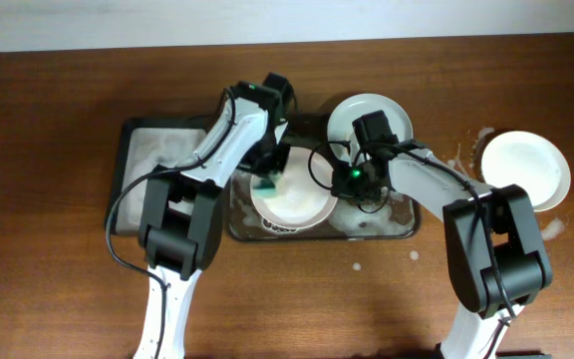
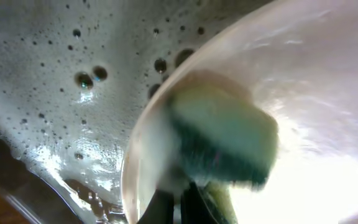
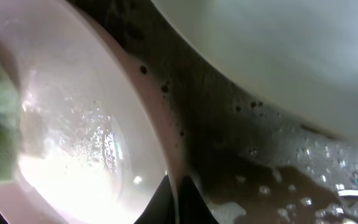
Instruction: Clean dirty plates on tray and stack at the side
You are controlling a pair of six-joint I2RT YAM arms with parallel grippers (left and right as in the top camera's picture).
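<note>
A white plate (image 1: 297,204) lies in the dark sudsy tray (image 1: 387,231) at mid-table. My left gripper (image 1: 267,181) is shut on a green sponge (image 2: 222,137) and presses it on the plate's wet inside (image 2: 316,93) near its left rim. My right gripper (image 1: 344,182) is shut on that plate's right rim (image 3: 166,143). A second white plate (image 1: 352,112) sits at the tray's back right and fills the top of the right wrist view (image 3: 278,56). A third white plate (image 1: 524,170) lies on the table at the far right.
A smaller dark tray (image 1: 138,150) covered in white foam sits just left of the main tray, under my left arm. Suds and water drops lie on the wooden table (image 1: 68,289) near the right plate and in front of the tray.
</note>
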